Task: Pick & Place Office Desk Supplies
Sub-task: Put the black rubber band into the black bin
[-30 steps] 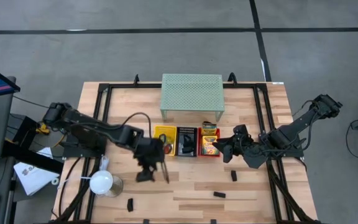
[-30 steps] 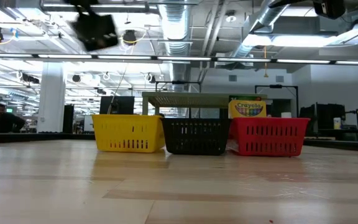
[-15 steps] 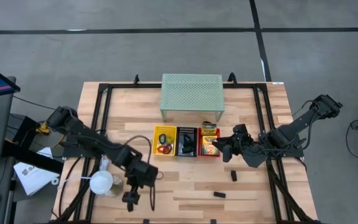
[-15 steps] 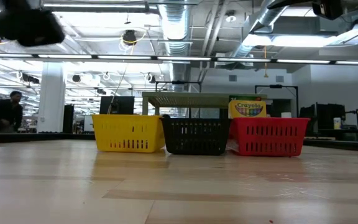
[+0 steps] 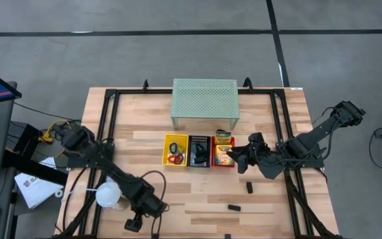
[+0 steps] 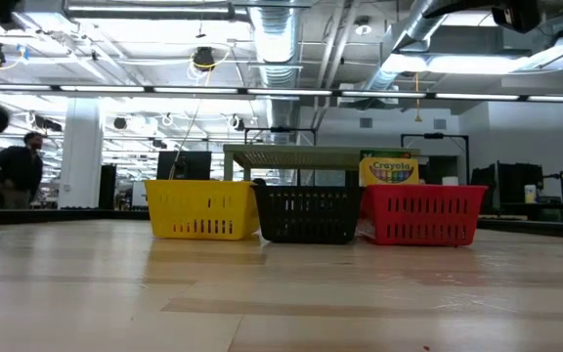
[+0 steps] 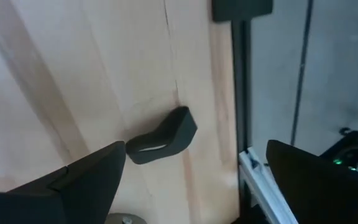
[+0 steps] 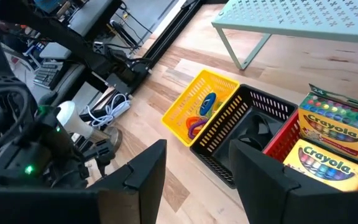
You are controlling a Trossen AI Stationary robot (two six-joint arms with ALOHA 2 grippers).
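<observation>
Left gripper (image 5: 135, 224) low at the near edge of the table (image 5: 197, 199), close to the white round-headed lamp (image 5: 109, 194), jaws spread wide with nothing between them. In the left wrist view a small black clip (image 7: 162, 135) lying flat on the wood, just ahead of the gap between the two fingers (image 7: 86, 180), not touched by either. Right gripper (image 5: 239, 159) hanging just beside the red basket (image 5: 213, 163), fingers partly apart, nothing visibly gripped. Three baskets in a row mid-table in front of the pale green mesh shelf (image 5: 204, 97): yellow basket (image 5: 166, 159) with coloured ring bands (image 5: 174, 154), black basket (image 5: 191, 164) in the middle, red one with crayon boxes (image 8: 334, 143). Two more black clips loose on the boards, one (image 5: 249, 187) near the right gripper, another (image 5: 233, 207) nearer the front edge.
</observation>
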